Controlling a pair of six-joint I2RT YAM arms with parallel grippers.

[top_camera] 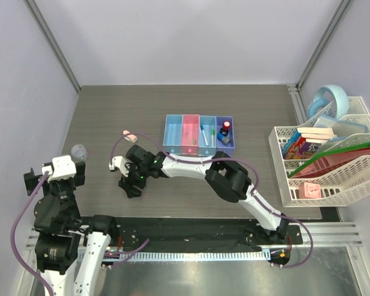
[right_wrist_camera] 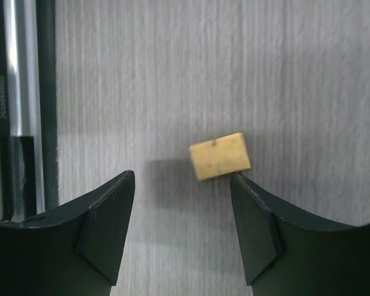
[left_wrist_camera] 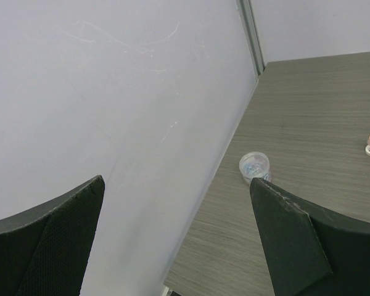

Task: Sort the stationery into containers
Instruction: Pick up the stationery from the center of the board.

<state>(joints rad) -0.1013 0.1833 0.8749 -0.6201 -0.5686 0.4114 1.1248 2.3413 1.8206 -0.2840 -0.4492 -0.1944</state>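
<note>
- Tan block [right_wrist_camera: 220,156] lies on the desk [right_wrist_camera: 308,74], long axis crosswise, slightly tilted, just off the right jaws' tips.
- Part-open, gripping nothing: right jaws.
- Wide, empty: left jaws.

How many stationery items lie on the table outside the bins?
3: pink eraser left of the bins, clear roll by the left wall, tan block beneath the right pincer. More may be hidden.

Right gripper [top_camera: 131,186] low over table [top_camera: 105,105], joined bins [top_camera: 172,118] beyond, clear roll [top_camera: 79,150] left
</note>
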